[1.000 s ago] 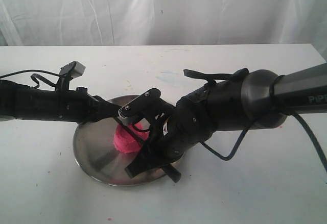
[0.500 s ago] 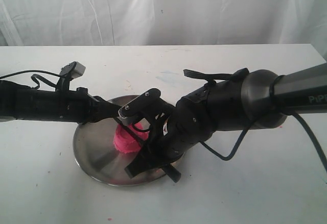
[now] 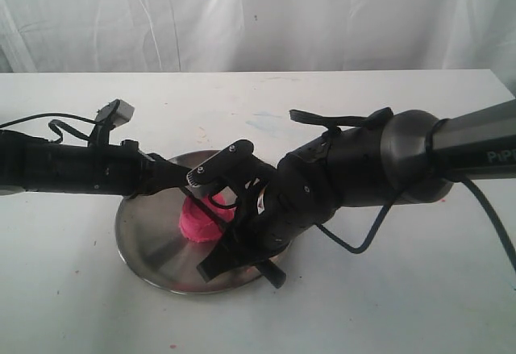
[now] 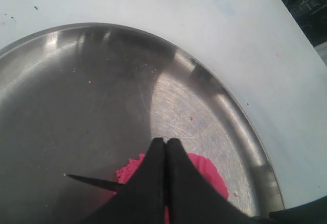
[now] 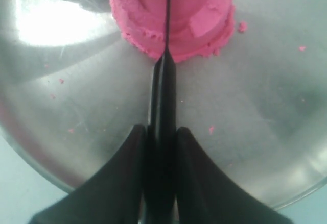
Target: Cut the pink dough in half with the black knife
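Observation:
The pink dough (image 3: pixel 200 225) sits as a round lump on a steel plate (image 3: pixel 145 233). In the right wrist view the black knife (image 5: pixel 162 96) stands edge-on with its blade sunk into the middle of the pink dough (image 5: pixel 199 15). My right gripper (image 5: pixel 162 134) is shut on the knife's handle, low over the plate's near side (image 3: pixel 242 249). My left gripper (image 4: pixel 166 143) is shut with nothing between its fingers, its tips over the dough (image 4: pixel 207 169); contact is unclear. The knife's tip (image 4: pixel 84 180) pokes out beside the dough.
The plate (image 4: pixel 76 81) lies on a white table (image 3: pixel 387 306) in front of a white curtain (image 3: pixel 322 15). Small pink crumbs (image 5: pixel 211 130) dot the plate (image 5: pixel 255 106). Both black arms meet over the plate, the left one (image 3: pixel 72 168) low above the table.
The left arm has sunk very slightly. The right arm, the knife and the dough look the same.

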{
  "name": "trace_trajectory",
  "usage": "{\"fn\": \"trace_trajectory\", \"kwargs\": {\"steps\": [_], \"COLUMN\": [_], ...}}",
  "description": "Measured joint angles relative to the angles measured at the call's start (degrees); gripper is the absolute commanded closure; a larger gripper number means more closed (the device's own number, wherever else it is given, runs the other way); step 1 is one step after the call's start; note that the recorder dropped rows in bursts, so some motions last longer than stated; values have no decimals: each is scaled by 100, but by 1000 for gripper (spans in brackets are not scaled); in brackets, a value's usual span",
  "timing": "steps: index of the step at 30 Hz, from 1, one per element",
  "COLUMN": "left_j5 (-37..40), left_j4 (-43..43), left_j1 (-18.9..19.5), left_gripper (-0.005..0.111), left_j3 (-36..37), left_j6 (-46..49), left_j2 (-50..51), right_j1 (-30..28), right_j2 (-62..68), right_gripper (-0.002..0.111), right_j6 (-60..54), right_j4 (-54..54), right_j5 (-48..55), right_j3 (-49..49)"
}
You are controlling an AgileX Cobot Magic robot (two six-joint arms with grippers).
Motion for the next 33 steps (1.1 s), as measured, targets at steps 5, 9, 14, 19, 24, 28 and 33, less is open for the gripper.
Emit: {"fn": "trace_trajectory", "kwargs": {"steps": [5, 9, 14, 19, 24, 28, 33], "left_j5": [-36, -105, -201, -170, -79, -46, -35], "left_j4": [0, 0, 0, 0, 0, 0, 0], "left_j1": [0, 0, 0, 0, 0, 0, 0], "left_gripper": [107, 107, 107, 107, 107, 107, 107], "left_j3": [0, 0, 0, 0, -18, -18, -18], "left_j6": [0, 0, 0, 0, 0, -11, -11], "left_j2": [0, 0, 0, 61, 106, 106, 106], "right_j1": [0, 0, 0, 0, 0, 0, 0], "right_j2": [-25, -86, -89, -112, -112, -38, -13], "right_gripper": [108, 108, 108, 108, 108, 108, 108], "right_j6": [0, 0, 0, -10, -10, -10, -10], "right_j4": [0, 0, 0, -11, -11, -11, -11], "right_j5": [12, 12, 12, 12, 23, 23, 12], "right_j3": [0, 0, 0, 0, 0, 0, 0]}}
